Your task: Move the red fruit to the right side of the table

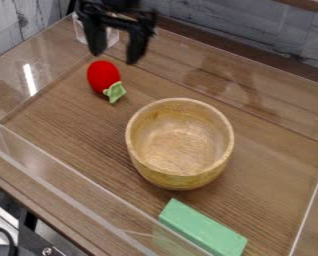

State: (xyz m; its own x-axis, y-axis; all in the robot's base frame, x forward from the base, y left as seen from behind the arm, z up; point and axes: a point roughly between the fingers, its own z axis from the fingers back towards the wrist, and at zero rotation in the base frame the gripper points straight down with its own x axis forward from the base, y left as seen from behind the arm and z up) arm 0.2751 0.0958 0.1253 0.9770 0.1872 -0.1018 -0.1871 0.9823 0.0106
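The red toy strawberry [104, 75] lies on its side on the left part of the desk [255, 110], its green leafy cap pointing toward the wooden bowl [182, 142], which sits near it but apart. We judge the approach to be the step in hand: the tool [115, 44] hangs just behind and above the fruit, its dark fingers spread wide and gripping nothing. Next we would centre it over the strawberry, lower it, and close across the red body before carrying it right. The bowl is empty. A flat green block [202, 229] rests near the front acrylic wall.
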